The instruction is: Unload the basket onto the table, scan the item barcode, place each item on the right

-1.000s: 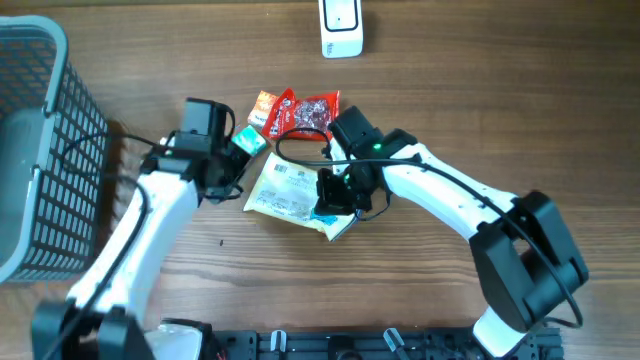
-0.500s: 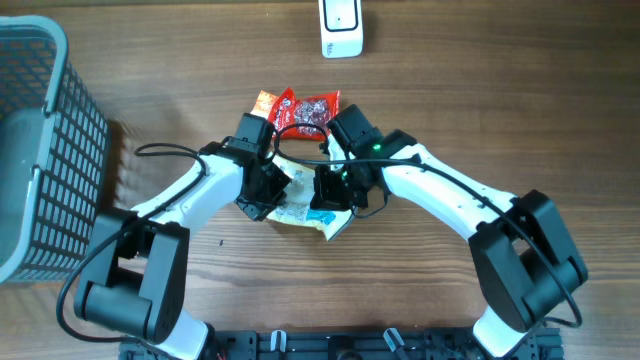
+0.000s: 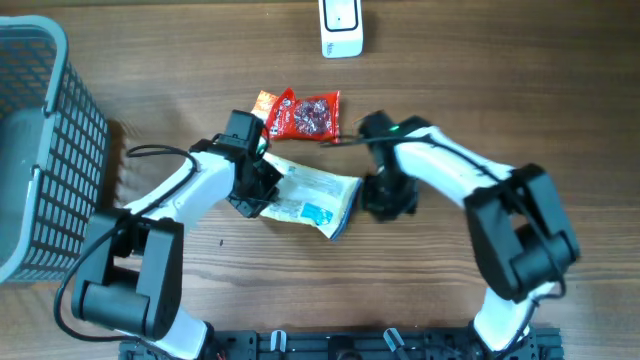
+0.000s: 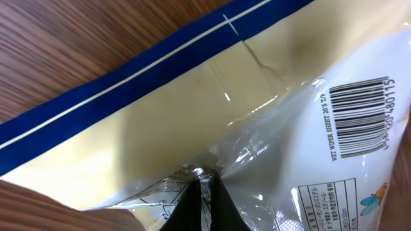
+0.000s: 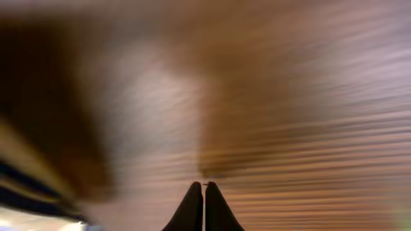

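The item is a cream packet (image 3: 312,193) with a blue edge and clear film, lying on the wooden table. Its barcode (image 4: 361,117) faces up at the right of the left wrist view. My left gripper (image 3: 256,190) is at the packet's left end. Its fingertips (image 4: 202,176) are shut and press on the packet's (image 4: 160,109) film. My right gripper (image 3: 386,196) hangs just right of the packet, apart from it. In the blurred right wrist view it is shut (image 5: 203,186) on nothing, over bare wood. A white scanner (image 3: 341,26) stands at the far edge.
A red snack bag (image 3: 306,114) and a small orange pack (image 3: 263,103) lie just behind the packet. A grey mesh basket (image 3: 40,150) fills the left side. Bare wood lies to the right and in front.
My left arm swung in from the left and came down, already shut, on the packet's left end. My right gripper came off the packet and slid right. The packet now lies flatter.
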Robot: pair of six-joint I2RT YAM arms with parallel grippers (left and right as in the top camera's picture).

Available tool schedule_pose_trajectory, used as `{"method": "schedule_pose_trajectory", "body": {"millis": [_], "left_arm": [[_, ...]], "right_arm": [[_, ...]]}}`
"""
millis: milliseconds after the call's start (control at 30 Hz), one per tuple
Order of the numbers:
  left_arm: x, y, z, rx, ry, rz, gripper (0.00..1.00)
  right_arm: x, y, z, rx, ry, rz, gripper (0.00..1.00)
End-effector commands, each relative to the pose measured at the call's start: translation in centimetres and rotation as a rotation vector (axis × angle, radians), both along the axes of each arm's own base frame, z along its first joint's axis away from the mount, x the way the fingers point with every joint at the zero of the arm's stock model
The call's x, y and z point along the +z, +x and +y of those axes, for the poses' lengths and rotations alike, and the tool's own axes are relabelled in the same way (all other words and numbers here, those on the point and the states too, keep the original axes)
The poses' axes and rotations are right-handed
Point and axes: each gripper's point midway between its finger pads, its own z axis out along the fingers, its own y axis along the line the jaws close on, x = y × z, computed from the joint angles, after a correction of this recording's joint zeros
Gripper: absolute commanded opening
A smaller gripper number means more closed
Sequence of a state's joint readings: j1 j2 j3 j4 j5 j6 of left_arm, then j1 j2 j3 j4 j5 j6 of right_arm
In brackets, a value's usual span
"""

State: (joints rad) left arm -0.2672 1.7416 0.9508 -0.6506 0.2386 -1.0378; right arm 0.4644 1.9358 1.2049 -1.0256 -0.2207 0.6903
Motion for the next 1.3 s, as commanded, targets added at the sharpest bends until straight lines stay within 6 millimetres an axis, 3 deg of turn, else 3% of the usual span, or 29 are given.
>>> {"method": "schedule_pose_trajectory", "body": {"millis": [0,33,100,167,200,233,267,300,367,433,567,633,733,767,833,900,967,1067,1100,1167,1267], "left_arm": [[-1.4,-0.5,4.7,0.013,0.177,0.011,0.04],[-0.4,-0.2,4.5,-0.006,0.169,-0.015,0.04],[3.0,1.0,3.4,-0.074,0.119,-0.12,0.04],[7.3,1.4,1.2,-0.119,0.001,-0.239,0.09],[8.3,1.3,0.9,-0.123,-0.02,-0.267,0.2],[9.7,1.1,0.8,-0.125,-0.034,-0.301,0.38],[10.9,0.8,0.9,-0.127,-0.037,-0.33,0.65],[11.4,0.7,1.0,-0.126,-0.036,-0.346,0.79],[13.8,0.7,2.1,-0.134,0.014,-0.443,0.91],[14.5,0.4,4.0,-0.097,0.114,-0.468,1.0],[13.8,-2.3,9.2,0.146,0.333,-0.356,1.0],[13.6,-2.8,9.9,0.186,0.351,-0.327,1.0],[13.4,-3.3,10.2,0.191,0.359,-0.307,1.0],[13.3,-3.4,10.3,0.191,0.361,-0.301,1.0],[13.3,-3.5,10.3,0.189,0.362,-0.297,1.0],[13.1,-4.0,10.6,0.183,0.38,-0.277,1.0],[12.7,-5.0,10.9,0.176,0.399,-0.234,1.0],[11.5,-5.6,11.0,0.163,0.411,-0.183,1.0],[10.4,-5.8,11.0,0.158,0.417,-0.157,1.0],[7.4,-5.8,10.0,0.141,0.369,-0.107,1.0],[4.4,-5.2,8.9,0.127,0.325,-0.057,1.0]], "right_arm": [[3.9,2.8,-2.9,-0.003,-0.042,-0.179,0.04],[5.0,3.2,-2.5,0.02,0.003,-0.211,0.04],[8.8,4.3,0.6,0.182,0.233,-0.347,0.07],[12.0,5.3,3.5,0.256,0.413,-0.47,0.36],[12.6,5.8,4.2,0.262,0.452,-0.498,0.44],[13.0,6.5,5.0,0.272,0.486,-0.534,0.61],[12.9,7.3,5.5,0.286,0.496,-0.567,0.75],[12.8,8.0,6.0,0.319,0.508,-0.598,0.8],[12.2,8.9,9.1,0.499,0.644,-0.668,0.92],[10.7,9.2,11.2,0.551,0.714,-0.669,0.94],[6.1,8.9,14.6,0.574,0.814,-0.6,1.0],[3.8,8.4,15.4,0.551,0.81,-0.546,1.0],[2.2,7.3,15.9,0.514,0.814,-0.468,0.98],[1.7,5.8,16.4,0.479,0.83,-0.39,0.86],[1.2,4.0,16.8,0.494,0.808,-0.332,0.78],[0.5,3.1,15.9,0.452,0.722,-0.273,0.68],[1.1,2.7,14.1,0.408,0.657,-0.237,0.49],[3.7,2.2,12.4,0.414,0.618,-0.243,0.48],[4.7,2.3,12.1,0.423,0.6,-0.271,0.49],[6.8,3.2,12.3,0.433,0.609,-0.354,0.7],[6.3,3.9,12.8,0.423,0.62,-0.37,0.76]]}}
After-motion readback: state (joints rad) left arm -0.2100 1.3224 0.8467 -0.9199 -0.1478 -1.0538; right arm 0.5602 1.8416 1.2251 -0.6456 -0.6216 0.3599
